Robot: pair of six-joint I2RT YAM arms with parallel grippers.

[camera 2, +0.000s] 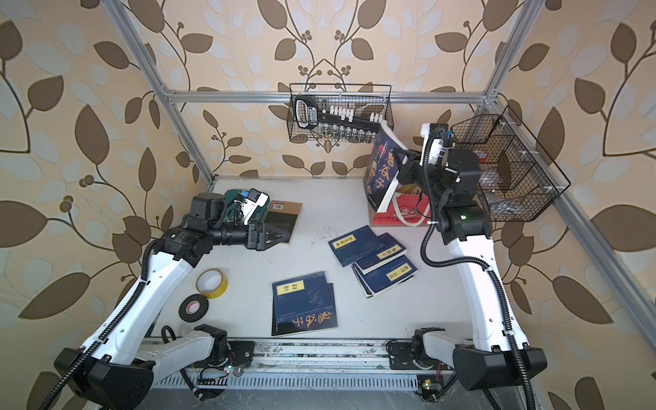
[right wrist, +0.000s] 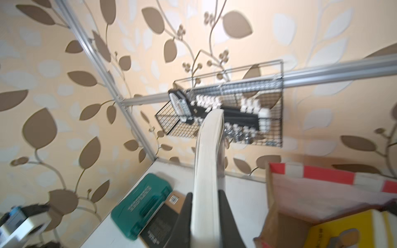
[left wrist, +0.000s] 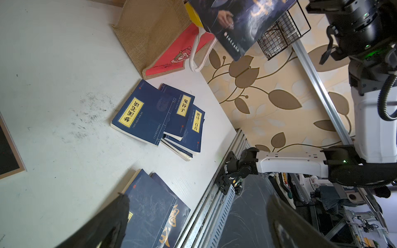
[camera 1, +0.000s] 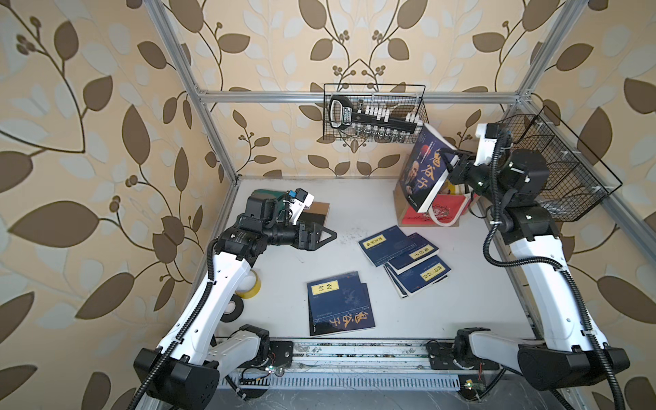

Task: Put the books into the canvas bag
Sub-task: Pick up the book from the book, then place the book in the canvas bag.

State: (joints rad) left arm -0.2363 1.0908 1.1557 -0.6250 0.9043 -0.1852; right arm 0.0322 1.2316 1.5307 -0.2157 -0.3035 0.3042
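One table (camera 1: pixel 355 198): flat, white, scuffed.
Canvas bag (left wrist: pixel 150 36): boxy coarse jute, red front, far-right corner.
Thick glossy book (camera 1: pixel 424 167): tilted, pinched by right gripper (camera 1: pixel 454 161) above bag.
Thin navy paperbacks (camera 1: pixel 385 245): flat, mid-table.
Left gripper (camera 1: pixel 328 236): spread wide, empty.

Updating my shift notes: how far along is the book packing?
Done: a yellow book sits in the canvas bag. In hand: the right gripper holds a thick book over it. Left: the navy pile, two front books, one black book; left gripper open.

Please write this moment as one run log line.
right gripper: shut on book, above bag | left gripper: open, empty | other books: on table
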